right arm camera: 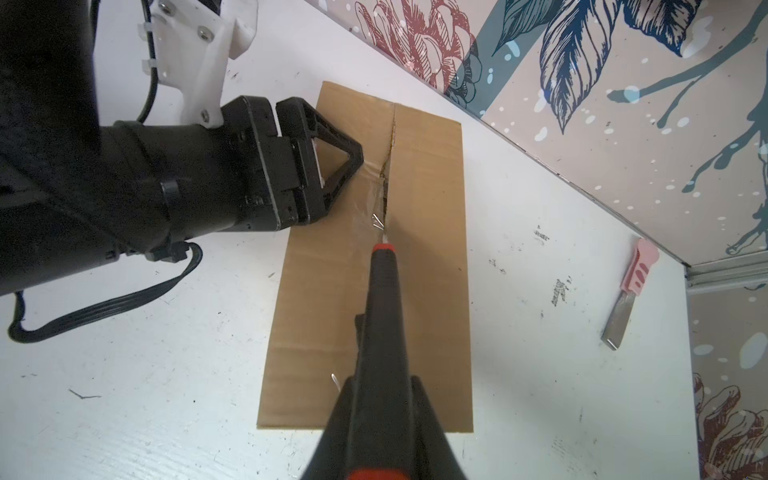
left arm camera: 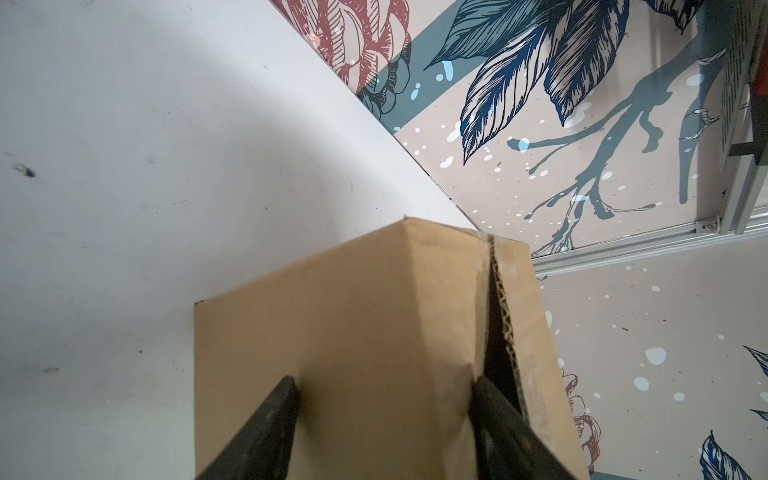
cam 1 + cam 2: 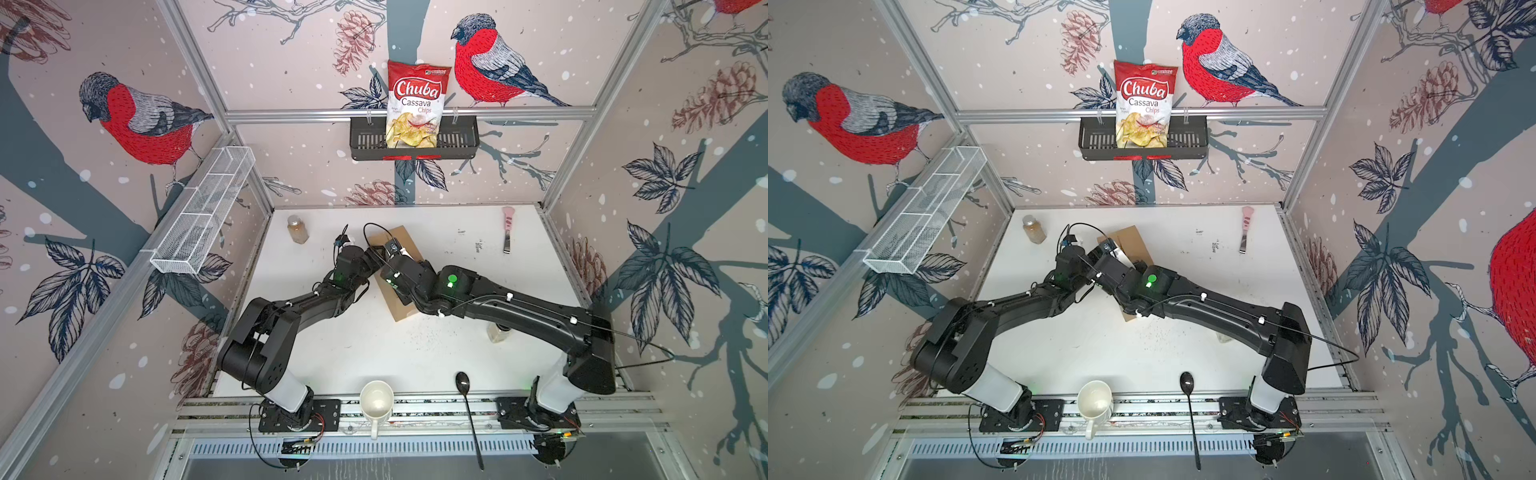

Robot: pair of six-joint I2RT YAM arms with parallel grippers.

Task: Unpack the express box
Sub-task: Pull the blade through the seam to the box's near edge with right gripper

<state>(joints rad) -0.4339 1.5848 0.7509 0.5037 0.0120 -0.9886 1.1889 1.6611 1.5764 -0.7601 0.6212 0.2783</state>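
While flat, express box (image 2: pixel 353 316) between fingers (image 2: pixel 266 432) of left hand (image 2: pixel 384 382).

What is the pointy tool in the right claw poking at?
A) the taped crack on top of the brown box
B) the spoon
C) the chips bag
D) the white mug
A: the right wrist view shows the cutter in the right claw with its tip at the taped seam of the express box.
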